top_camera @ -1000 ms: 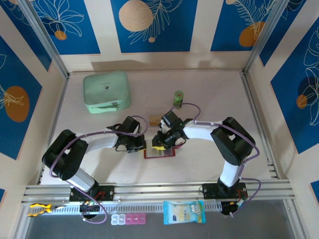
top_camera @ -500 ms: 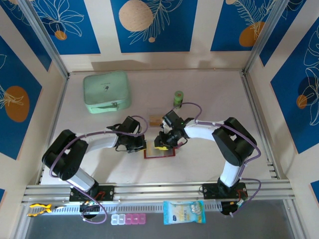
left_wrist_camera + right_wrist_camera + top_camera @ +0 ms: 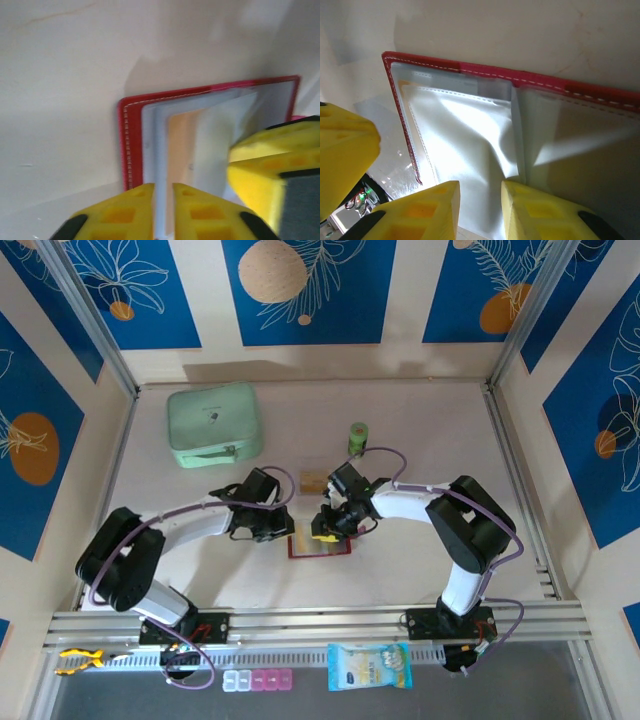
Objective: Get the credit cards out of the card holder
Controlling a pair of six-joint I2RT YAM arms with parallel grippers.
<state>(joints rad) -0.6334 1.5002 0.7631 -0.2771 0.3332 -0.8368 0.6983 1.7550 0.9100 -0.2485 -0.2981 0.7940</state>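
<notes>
Pale surface point(image 3: 420, 440) carries everything. Mint-green zip case point(image 3: 214, 424) far left. Card holder point(image 3: 321, 546), dark red, lies open mid-surface between both arms. Tan card point(image 3: 312, 479) just beyond it, second card point(image 3: 181, 145) inside sleeve. Left gripper point(image 3: 164, 212) jaws narrowly parted astride clear sleeve edge. Right gripper point(image 3: 480, 210) jaws parted at sleeve.

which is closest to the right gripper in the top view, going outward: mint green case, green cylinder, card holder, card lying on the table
From the right gripper:
1. Card holder, directly under it, open on the table.
2. Card, just beyond, toward the back.
3. Green cylinder, farther back and slightly right.
4. Mint green case, far back left.
</notes>
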